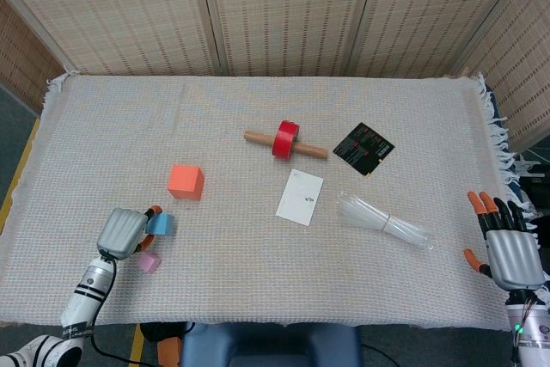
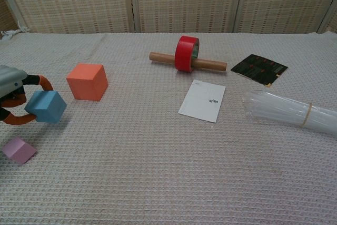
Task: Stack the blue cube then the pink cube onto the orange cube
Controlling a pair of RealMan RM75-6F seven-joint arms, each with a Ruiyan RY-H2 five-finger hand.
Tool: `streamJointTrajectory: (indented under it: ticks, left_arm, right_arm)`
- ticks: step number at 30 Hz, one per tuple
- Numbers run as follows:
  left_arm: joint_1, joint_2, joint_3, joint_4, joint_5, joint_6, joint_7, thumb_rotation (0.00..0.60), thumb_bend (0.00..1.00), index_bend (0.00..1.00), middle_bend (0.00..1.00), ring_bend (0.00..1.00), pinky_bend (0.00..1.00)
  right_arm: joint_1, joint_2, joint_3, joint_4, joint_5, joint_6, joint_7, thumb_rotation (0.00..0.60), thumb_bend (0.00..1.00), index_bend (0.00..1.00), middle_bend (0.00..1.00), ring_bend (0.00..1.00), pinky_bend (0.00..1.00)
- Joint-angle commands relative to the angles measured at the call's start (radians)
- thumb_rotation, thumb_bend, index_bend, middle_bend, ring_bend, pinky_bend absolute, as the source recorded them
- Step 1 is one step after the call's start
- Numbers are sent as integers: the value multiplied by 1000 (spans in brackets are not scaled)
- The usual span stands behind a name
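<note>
Your left hand (image 2: pixel 13 94) grasps the blue cube (image 2: pixel 46 106), raised beside the orange cube (image 2: pixel 87 81); it looks light and stiff, so hold opposite flat faces while your right hand (image 1: pixel 512 251) stays spread, empty.

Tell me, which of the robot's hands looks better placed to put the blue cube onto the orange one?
The left hand. It already holds the blue cube, lifted off the cloth close beside the orange cube. The right hand is held open above the right edge of the table, away from all the cubes.
</note>
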Motion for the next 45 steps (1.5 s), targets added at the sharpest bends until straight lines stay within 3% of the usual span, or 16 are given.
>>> streamJointTrajectory:
  ticks: [1,11,17,24,30,37,45]
  left_arm:
    - [-1,31,-18,-26,-13,9,11,600,309,493,1000,950,1000]
    - [-83,120,-114,-115,-146,-103,24,600,308,498,1000,951,1000]
    - [-133,110,-150,-152,-219,-133,72,600,315,535,1000,967,1000]
    - [-217,77,-186,-162,-366,-168,213,600,315,529,1000,971,1000]
    - [-286,34,-199,-101,-452,-185,288,600,315,527,1000,972,1000]
    - [-332,-6,-185,-4,-462,-190,305,600,314,515,1000,971,1000]
    - [-350,-18,-158,25,-462,-203,295,600,315,501,1000,972,1000]
  right_arm:
    - [0,0,1,0,1,1,1,600,161,0,0,0,0]
    - [1,-4,9,4,15,4,-6,600,161,0,0,0,0]
    - [3,-6,13,5,23,1,-7,600,161,0,0,0,0]
    - [8,-3,14,5,30,-9,-1,600,161,0,0,0,0]
    - [8,2,17,4,37,-11,6,600,161,0,0,0,0]
    - [9,5,22,7,50,-14,11,600,161,0,0,0,0]
    - [9,7,25,5,55,-11,12,600,161,0,0,0,0]
